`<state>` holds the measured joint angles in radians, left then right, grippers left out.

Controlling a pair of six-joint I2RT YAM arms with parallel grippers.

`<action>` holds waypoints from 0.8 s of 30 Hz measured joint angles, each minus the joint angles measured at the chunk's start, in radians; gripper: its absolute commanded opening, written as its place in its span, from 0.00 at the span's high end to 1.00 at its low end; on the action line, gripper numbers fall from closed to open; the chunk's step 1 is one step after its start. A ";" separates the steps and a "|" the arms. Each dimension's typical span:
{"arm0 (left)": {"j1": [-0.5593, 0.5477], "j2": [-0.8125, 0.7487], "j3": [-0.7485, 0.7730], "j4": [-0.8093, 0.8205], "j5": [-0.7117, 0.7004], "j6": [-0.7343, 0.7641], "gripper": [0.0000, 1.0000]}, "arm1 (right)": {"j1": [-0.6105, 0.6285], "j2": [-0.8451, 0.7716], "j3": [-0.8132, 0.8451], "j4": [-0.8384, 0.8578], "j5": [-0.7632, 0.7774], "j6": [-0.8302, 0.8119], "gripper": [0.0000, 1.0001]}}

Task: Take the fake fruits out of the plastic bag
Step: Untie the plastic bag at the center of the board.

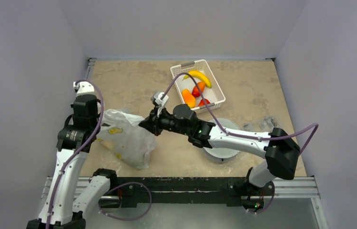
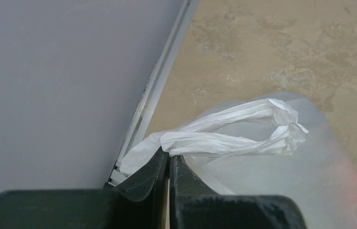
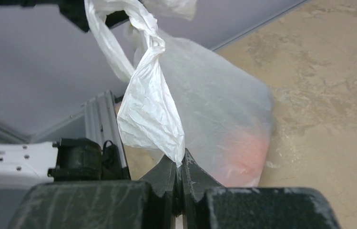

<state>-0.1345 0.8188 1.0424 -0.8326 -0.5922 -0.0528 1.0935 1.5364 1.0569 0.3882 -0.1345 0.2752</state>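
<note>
Top external view: the plastic bag (image 1: 126, 138) sits at the left of the counter (image 1: 257, 90), handles pinched in the closed jaws of the left gripper (image 2: 168, 164) and right gripper (image 3: 181, 167), a reddish fruit (image 3: 248, 152) inside

Crinkly translucent plastic bag (image 1: 127, 139), handles raised, reddish fake fruit (image 3: 247, 153) inside

Translucent white plastic bag (image 1: 129, 141) (yellow-printed, pink-tinged)
</note>
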 measured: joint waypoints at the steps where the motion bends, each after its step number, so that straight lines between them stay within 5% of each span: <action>1: 0.006 -0.021 0.003 -0.016 -0.021 -0.034 1.00 | -0.003 0.002 0.012 -0.001 0.014 0.023 1.00; 14: 0.031 -0.135 0.050 -0.139 -0.120 -0.236 1.00 | -0.095 0.116 0.255 -0.114 -0.098 0.053 0.89; 18: 0.034 -0.138 -0.016 -0.134 -0.062 -0.259 1.00 | -0.091 0.136 0.248 -0.166 -0.116 0.023 0.77; 24: 0.035 -0.138 -0.113 -0.112 0.042 -0.267 1.00 | -0.079 0.146 0.229 -0.308 -0.059 -0.014 0.44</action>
<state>-0.0990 0.6811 0.9291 -0.9443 -0.5499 -0.3202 1.0145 1.6821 1.2858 0.0799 -0.1932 0.2607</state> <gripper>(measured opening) 0.009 0.399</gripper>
